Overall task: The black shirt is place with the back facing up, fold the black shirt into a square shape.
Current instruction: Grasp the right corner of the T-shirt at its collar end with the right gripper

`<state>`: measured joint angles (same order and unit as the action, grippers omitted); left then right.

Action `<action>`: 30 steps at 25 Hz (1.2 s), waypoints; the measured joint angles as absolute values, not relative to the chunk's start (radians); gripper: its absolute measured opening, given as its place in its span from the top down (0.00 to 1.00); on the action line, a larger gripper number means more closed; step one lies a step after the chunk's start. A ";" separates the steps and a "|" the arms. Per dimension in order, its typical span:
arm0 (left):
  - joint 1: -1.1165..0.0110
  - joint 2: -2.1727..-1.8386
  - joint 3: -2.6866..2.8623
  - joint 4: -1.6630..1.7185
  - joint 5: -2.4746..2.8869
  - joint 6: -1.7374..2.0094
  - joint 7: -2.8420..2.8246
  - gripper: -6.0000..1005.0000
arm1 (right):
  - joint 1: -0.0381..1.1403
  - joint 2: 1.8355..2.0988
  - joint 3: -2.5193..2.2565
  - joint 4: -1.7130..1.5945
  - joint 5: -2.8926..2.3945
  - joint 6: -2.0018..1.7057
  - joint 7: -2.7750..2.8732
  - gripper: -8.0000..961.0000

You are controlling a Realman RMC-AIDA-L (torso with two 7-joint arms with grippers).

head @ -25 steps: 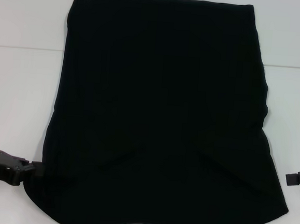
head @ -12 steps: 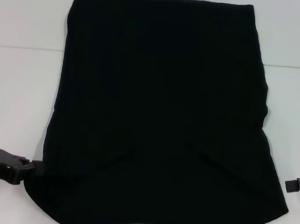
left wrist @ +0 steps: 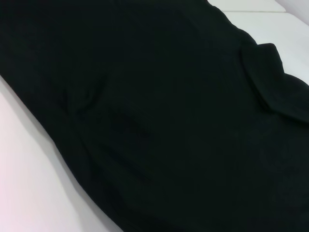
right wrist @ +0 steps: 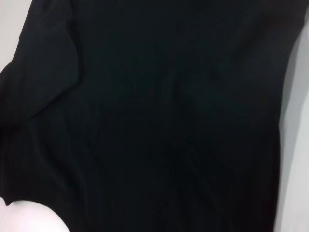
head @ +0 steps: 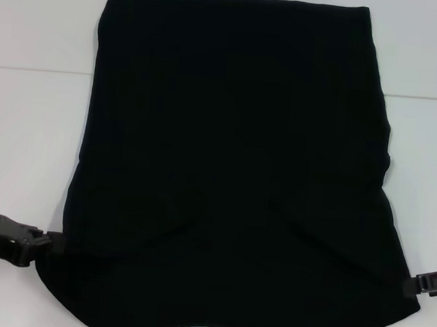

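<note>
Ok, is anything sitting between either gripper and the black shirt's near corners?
Nothing visible is in the way. The left gripper is right at the near left edge of the black shirt, and the right gripper is at its near right edge, with only bare white table around them.

Fills nearly the whole right wrist view: black shirt (right wrist: 154,116), faintly creased, with pale table (right wrist: 295,145) showing beside its edges.
</note>
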<state>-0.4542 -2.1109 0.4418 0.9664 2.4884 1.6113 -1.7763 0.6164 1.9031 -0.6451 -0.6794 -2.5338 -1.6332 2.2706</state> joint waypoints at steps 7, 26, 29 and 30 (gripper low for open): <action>-0.454 -2.111 0.442 0.965 2.488 1.607 -1.776 0.96 | 0.620 1.903 -0.647 -0.662 -2.553 -1.628 2.272 0.10; -0.457 -2.108 0.439 0.965 2.488 1.601 -1.776 0.96 | 0.634 1.906 -0.659 -0.660 -2.559 -1.619 2.291 0.10; -0.457 -2.108 0.439 0.965 2.488 1.601 -1.776 0.96 | 0.633 1.905 -0.660 -0.660 -2.563 -1.615 2.293 0.10; -0.458 -2.108 0.439 0.965 2.488 1.601 -1.776 0.96 | 0.633 1.905 -0.660 -0.660 -2.566 -1.612 2.294 0.10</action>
<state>-0.4580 -2.1076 0.4386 0.9648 2.4881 1.6013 -1.7763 0.6331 1.9053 -0.6597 -0.6599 -2.5660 -1.6120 2.2936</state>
